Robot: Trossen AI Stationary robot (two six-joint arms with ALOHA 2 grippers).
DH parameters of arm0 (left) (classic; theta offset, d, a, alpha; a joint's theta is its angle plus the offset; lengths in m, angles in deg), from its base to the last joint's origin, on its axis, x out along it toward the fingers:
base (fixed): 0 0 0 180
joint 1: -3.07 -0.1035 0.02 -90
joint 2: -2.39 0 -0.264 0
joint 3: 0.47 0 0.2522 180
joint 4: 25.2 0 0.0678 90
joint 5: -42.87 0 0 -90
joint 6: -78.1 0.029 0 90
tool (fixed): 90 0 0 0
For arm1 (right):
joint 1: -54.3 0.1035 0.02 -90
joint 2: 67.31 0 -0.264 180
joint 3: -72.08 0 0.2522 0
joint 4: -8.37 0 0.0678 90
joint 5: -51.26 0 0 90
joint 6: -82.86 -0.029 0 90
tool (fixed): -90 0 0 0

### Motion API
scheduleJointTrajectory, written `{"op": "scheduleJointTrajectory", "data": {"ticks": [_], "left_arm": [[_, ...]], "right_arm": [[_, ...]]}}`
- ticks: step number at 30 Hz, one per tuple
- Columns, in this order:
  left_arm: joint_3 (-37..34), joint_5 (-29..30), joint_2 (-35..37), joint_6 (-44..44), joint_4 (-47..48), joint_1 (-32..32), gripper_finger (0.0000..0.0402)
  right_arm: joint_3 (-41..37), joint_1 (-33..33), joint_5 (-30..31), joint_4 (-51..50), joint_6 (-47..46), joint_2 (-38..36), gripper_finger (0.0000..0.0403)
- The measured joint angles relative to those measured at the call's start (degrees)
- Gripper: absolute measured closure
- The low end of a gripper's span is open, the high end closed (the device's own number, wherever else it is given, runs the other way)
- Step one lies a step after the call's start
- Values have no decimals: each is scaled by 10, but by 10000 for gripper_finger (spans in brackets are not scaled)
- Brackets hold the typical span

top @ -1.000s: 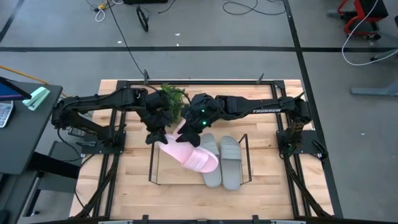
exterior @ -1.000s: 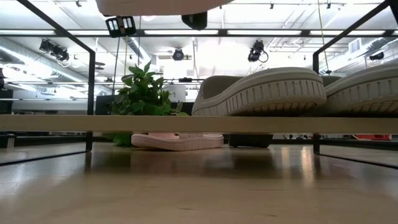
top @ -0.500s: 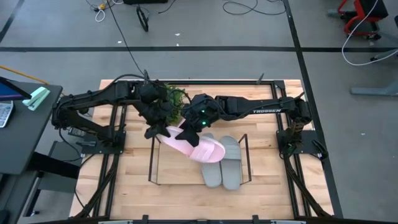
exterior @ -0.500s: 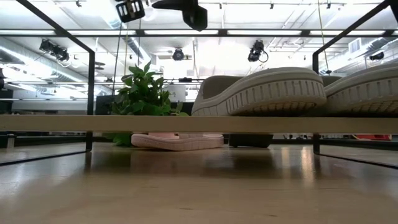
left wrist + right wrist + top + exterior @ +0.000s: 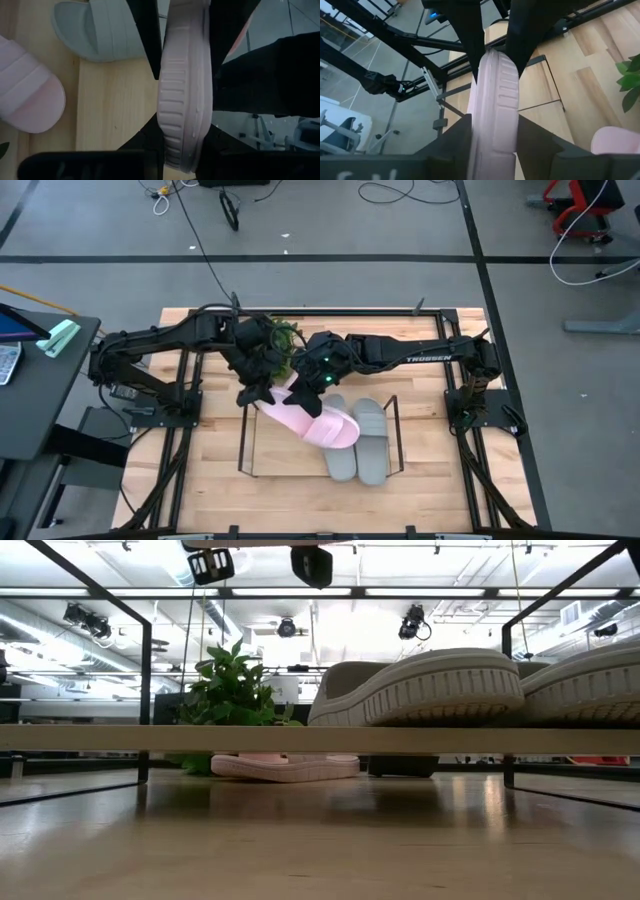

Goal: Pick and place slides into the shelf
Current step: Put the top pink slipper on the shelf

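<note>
Pink foam is seen gripped from both sides: a light pink slide sandal with a ribbed sole edge [image 5: 312, 420] is carried in the air above the low black wire shelf [image 5: 244, 442]. The left hand [image 5: 257, 385] is closed on the sandal's edge at its back end, as its wrist view shows the sole edge [image 5: 181, 95] pinched between the dark fingers. The right hand [image 5: 311, 388] is set around the same sandal, its fingers lying on either side of the sole edge [image 5: 494, 100]; whether they press on it cannot be told.

Two grey-green foam slides [image 5: 357, 442] are already laid side by side at the shelf's right end. A second light pink slide [image 5: 285, 766] lies on the pale wooden counter [image 5: 205, 445] near a green potted plant [image 5: 230, 692], not yet taken. So half of the work appears done.

The held sandal's long axis runs diagonally, from the hands down toward the grey-green pair, and it is held roughly flat.
</note>
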Motion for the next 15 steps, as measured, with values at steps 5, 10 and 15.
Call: {"op": "scheduleJointTrajectory", "data": {"ticks": [5, 10, 15], "left_arm": [[0, 0, -1, 2, -1, 0, 336], [0, 5, -1, -1, 0, 1, 336], [0, 22, 1, -1, -2, -5, 297]], "right_arm": [[0, -3, -8, 0, 2, 0, 264], [0, -3, -11, -3, 6, 0, 333], [0, -5, 5, -13, 19, -2, 334]]}}
